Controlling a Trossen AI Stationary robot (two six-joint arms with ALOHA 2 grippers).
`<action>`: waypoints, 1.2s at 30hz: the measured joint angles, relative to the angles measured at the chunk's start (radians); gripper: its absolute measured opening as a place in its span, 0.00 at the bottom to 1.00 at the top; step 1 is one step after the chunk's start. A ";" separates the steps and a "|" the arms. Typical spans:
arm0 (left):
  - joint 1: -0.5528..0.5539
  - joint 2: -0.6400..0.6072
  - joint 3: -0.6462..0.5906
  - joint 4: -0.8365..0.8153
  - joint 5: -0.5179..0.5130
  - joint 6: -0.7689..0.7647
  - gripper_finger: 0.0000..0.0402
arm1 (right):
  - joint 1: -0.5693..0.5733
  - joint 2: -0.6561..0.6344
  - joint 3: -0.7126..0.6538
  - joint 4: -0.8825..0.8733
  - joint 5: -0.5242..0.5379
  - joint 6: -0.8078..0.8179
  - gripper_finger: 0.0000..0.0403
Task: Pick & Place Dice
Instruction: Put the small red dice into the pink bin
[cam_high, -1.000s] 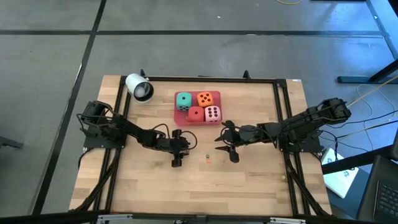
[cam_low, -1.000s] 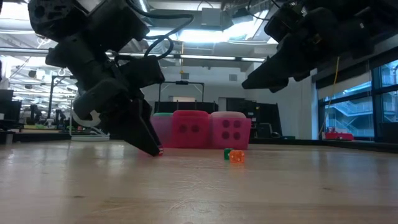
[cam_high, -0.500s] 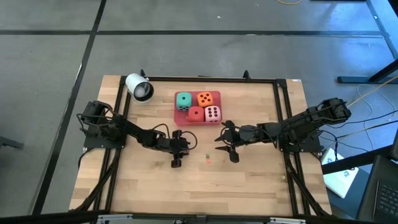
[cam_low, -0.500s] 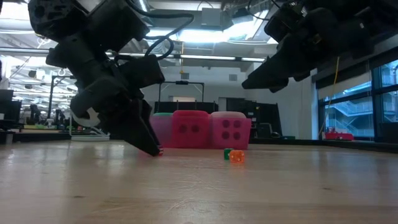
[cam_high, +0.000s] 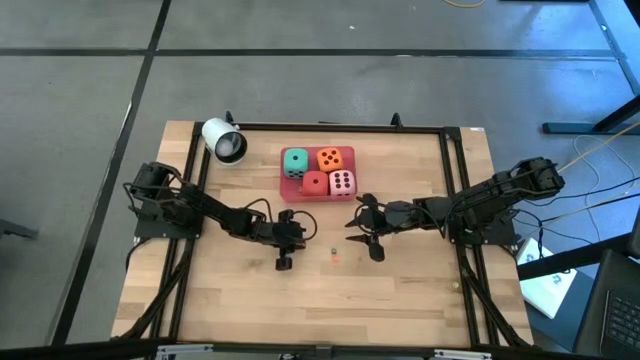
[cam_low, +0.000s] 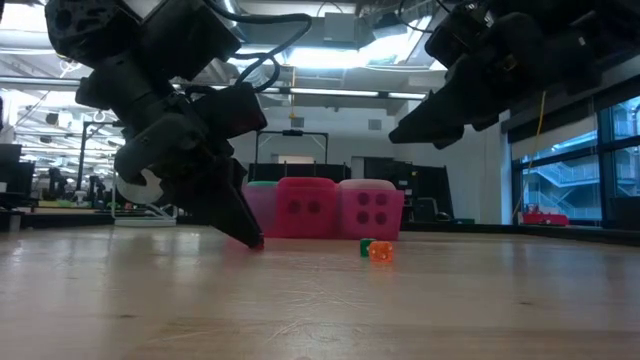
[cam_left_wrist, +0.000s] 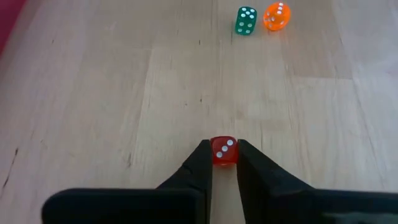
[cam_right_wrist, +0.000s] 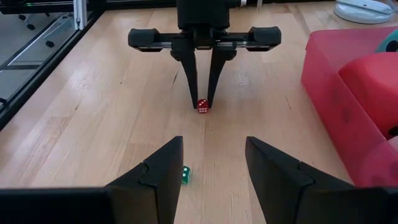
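Pinching a tiny red die (cam_left_wrist: 224, 151) mid-desk, the left gripper (cam_left_wrist: 223, 154) grips its flat sides; it's probably hard, light and slippery.

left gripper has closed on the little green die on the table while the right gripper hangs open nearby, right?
Not quite: the left gripper is shut on the small red die, not the green one. The left wrist view shows the small green die lying free on the table beside the small orange die. The right gripper does hang open nearby.
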 joint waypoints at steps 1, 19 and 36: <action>0.000 0.000 0.000 0.000 0.001 0.000 0.10 | 0.000 0.000 0.000 0.000 0.000 0.000 0.43; 0.000 0.000 0.081 -0.015 0.018 0.092 0.07 | 0.000 0.000 0.000 0.000 0.000 0.009 0.43; 0.020 -0.004 0.542 -0.702 -0.319 0.400 0.07 | -0.018 0.000 0.000 0.198 -0.011 0.159 0.43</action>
